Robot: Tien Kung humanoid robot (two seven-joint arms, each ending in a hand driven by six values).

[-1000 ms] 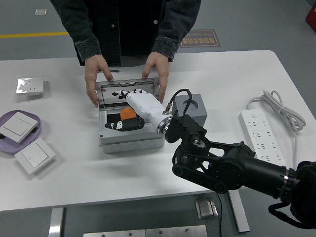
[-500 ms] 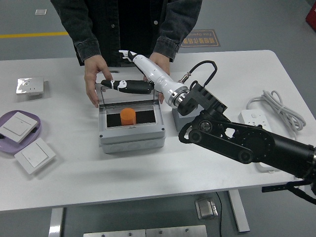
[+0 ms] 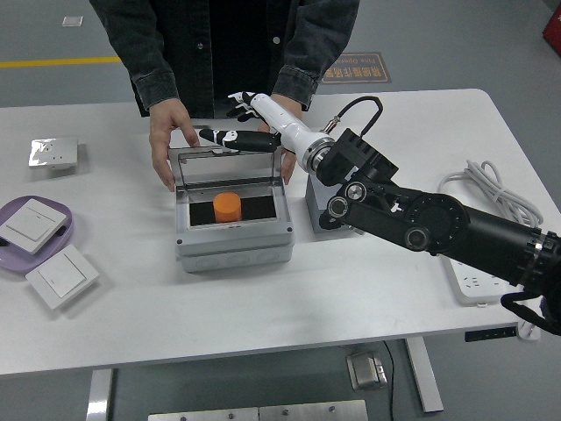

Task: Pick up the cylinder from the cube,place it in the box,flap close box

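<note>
Head view, we note the orange cylinder (image 3: 227, 209) upright inside the grey box (image 3: 232, 242); right hand (image 3: 248, 124) above the box's raised lid (image 3: 230, 167), fingers extended, holding nothing; a person's hands (image 3: 172, 140) steady the box behind.

A single head view looks forward and down from high on the robot's side of the white table (image 3: 263, 298). The table's near edge runs along the bottom; a person (image 3: 219, 44) stands at the far side, top. It sits moderately close, showing most of the tabletop.
</note>
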